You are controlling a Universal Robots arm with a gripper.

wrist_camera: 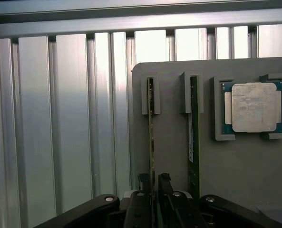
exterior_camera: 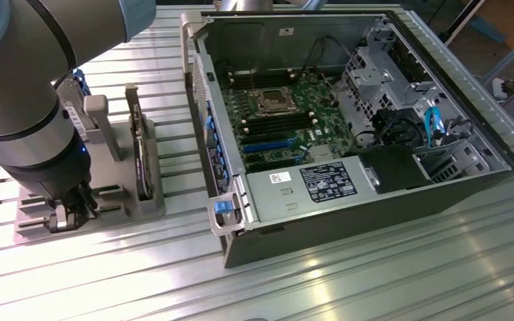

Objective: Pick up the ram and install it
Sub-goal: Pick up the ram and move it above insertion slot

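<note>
1. The end effector (wrist_camera: 153, 181) is lowest and closest in the wrist view. Its two dark fingers (wrist_camera: 143, 184) are mostly closed and stand on either side of the ram (wrist_camera: 151, 137). A thin gap shows beside the board, so nothing is pinched.
2. The ram stands on its thin edge in the grey holder (wrist_camera: 171, 152). Its long axis runs straight away from the fingers, and its far end sits in a small upright slot bracket.
3. A second stick (wrist_camera: 193, 137) stands just beside it, parallel, on edge and in a bracket of its own.
4. Past that stick, a square silver processor chip (wrist_camera: 254, 107) lies flat in a framed pocket of the same holder.
5. The holder rests on the ribbed aluminium desk (wrist_camera: 60, 118), and the ribs run the same way as the sticks.
6. In the exterior view the arm (exterior_camera: 25, 100) comes down steeply at the exterior view's left, wrist pointing downward. The end effector (exterior_camera: 67, 212) is low over the near end of the holder.
7. A dark expansion card (exterior_camera: 141, 157) stands on edge in the holder, between the arm and the computer case.
8. Farther off, toward the exterior view's right, the open computer case (exterior_camera: 328, 231) lies on its side with the green motherboard (exterior_camera: 284, 117) exposed — well apart from the ram.
</note>
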